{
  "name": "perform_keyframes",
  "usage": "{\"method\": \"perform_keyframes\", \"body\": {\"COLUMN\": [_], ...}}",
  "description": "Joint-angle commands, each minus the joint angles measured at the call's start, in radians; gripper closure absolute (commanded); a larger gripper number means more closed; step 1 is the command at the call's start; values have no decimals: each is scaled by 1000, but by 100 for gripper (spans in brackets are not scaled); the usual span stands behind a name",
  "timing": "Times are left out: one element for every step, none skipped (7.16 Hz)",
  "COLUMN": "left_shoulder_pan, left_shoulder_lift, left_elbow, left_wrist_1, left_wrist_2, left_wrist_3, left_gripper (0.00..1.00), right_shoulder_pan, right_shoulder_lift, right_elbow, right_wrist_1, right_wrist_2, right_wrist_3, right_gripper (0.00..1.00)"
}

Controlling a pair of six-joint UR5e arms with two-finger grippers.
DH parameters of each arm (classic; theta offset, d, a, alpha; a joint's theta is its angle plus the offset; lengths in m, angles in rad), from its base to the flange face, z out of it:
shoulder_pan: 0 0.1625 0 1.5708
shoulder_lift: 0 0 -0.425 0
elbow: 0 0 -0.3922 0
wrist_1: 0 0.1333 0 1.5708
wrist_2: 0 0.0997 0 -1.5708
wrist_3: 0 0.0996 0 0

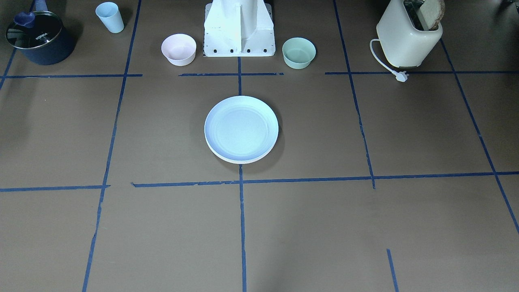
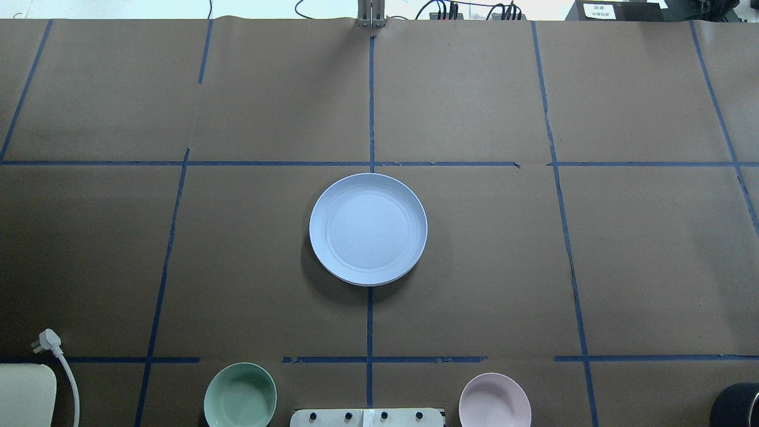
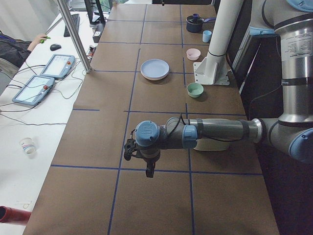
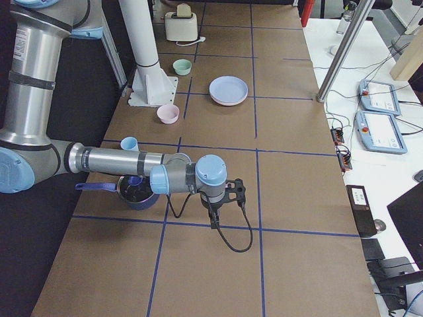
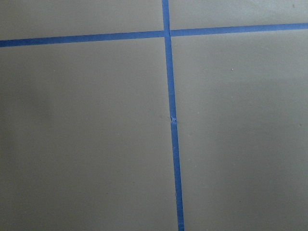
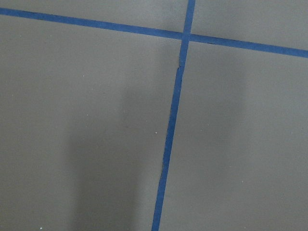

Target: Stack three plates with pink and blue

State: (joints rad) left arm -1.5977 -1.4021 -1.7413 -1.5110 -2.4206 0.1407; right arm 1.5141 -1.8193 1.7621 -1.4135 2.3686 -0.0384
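Overhead exterior: blue plate (image 2: 367,228) tops plate stack (image 1: 240,160), table (image 2: 593,249) centre.
Handling: likely light, stiff; you'd pinch the rim.
Claws: left claw (image 3: 149,170), right claw (image 4: 213,218); both empty; whether open or closed cannot be told.

blue plate (image 2: 367,228): matte | table (image 2: 178,249): matte paper | pot lid (image 1: 40,34): glossy

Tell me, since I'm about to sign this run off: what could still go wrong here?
1. Only the blue plate on top shows clearly. Pale rims peek out beneath it, so whether pink lies underneath cannot be confirmed.
2. The right arm appears to stretch above the pot, beside the blue cup; a careless swing might knock either.
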Motion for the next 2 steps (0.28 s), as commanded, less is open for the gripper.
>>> {"method": "perform_keyframes", "body": {"left_shoulder_pan": [-1, -1], "left_shoulder_lift": [0, 0], "left_elbow": [0, -1], "left_wrist_1": [0, 0], "left_wrist_2": [0, 0], "left_wrist_3": [0, 0], "left_gripper": [0, 0], "right_shoulder_pan": [-2, -3], "right_shoulder_lift": [0, 0], "right_elbow": [-1, -1], "right_wrist_1": [1, -1], "right_wrist_2": [1, 0], "right_wrist_3": [0, 0], "right_gripper": [0, 0]}}
